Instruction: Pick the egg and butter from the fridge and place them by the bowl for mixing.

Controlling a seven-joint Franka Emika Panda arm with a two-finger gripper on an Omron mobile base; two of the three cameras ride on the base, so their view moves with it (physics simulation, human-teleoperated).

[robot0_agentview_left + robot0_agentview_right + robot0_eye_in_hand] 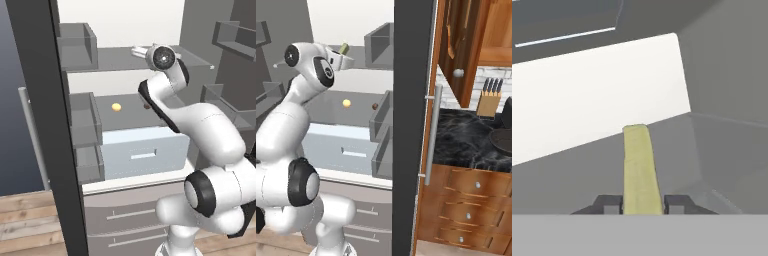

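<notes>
Butter, a pale yellow rectangular block with olive edges [641, 167], sits clamped between the two dark finger tips of the white arm's gripper [642, 204] above the upper grey shelf [115, 59] of the open white-walled fridge [130, 20]. The jaws are drawn narrow against the block's sides. The pick-up of the butter looks to be the step in hand, with the carry to the counter not yet made; the next move calls for drawing the block clear of the shelf and out past the dark grey door [412, 125] without knocking the door bins [77, 47].

The small yellow-orange egg [116, 106] lies on the lower shelf above the pale blue drawer [142, 152], near a small dark brown ball [375, 106]. The hand view alone shows the fingers pressed on the block. From the right base view, just an olive tip [344, 48] peeks past the wrist, while the round dark bowl [503, 138] waits on the black marbled counter [466, 140] beside a wooden knife block [489, 102], well apart from the fridge.
</notes>
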